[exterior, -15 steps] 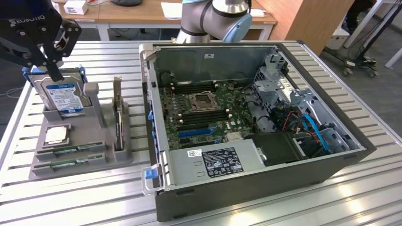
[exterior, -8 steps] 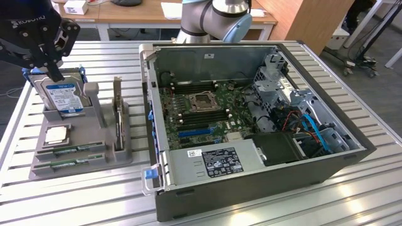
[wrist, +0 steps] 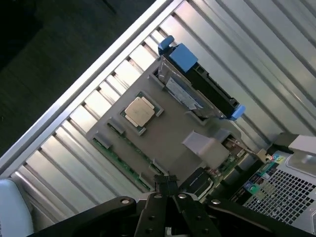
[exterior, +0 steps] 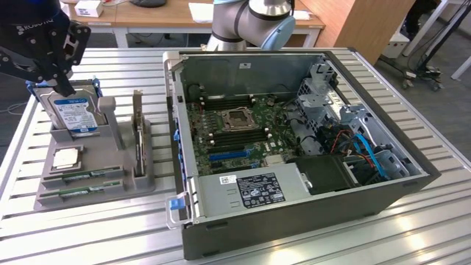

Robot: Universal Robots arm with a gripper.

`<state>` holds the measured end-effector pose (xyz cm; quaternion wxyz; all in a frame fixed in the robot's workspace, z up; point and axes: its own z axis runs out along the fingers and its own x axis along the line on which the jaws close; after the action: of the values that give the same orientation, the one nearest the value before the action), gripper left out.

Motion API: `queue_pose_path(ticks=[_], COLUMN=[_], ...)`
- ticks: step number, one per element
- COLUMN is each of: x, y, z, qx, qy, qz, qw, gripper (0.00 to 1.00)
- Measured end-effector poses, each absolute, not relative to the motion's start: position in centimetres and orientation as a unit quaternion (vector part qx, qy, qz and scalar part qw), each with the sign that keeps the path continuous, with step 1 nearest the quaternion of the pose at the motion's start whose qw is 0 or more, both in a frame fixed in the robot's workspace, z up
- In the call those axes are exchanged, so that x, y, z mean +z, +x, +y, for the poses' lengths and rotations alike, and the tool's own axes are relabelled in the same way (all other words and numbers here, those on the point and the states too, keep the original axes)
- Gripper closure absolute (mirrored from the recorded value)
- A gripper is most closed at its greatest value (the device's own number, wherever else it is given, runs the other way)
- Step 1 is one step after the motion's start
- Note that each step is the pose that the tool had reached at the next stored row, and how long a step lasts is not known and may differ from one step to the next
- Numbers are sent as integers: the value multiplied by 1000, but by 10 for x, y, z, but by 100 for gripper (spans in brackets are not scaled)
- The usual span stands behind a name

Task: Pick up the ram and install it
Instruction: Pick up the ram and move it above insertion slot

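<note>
Two ram sticks [exterior: 83,176], thin and green, lie on edge in the front slots of a grey holder [exterior: 110,165] on the slatted table, at the exterior view's left. In the wrist view a ram stick [wrist: 118,160] shows as a green strip along the holder's [wrist: 168,143] edge. My black gripper [exterior: 63,87] hangs high at the holder's far end, in front of the silver hard drive [exterior: 74,113], well away from the ram. Its fingers [wrist: 168,185] are pressed together and hold nothing.
An open computer case [exterior: 294,138] lies beside the holder, motherboard and bare CPU socket [exterior: 239,118] facing up. The holder also carries a CPU chip [exterior: 66,157] and an upright expansion card [exterior: 138,127]. The arm's base [exterior: 254,22] stands behind the case.
</note>
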<state>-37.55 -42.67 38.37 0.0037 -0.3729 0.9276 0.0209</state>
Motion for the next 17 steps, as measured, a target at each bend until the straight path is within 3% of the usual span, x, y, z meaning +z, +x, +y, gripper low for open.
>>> queue_pose_path(ticks=[17], x=[381], y=[-375], z=[-427], qx=[21], qy=[-519], qz=[854], qw=[0], gripper=[90])
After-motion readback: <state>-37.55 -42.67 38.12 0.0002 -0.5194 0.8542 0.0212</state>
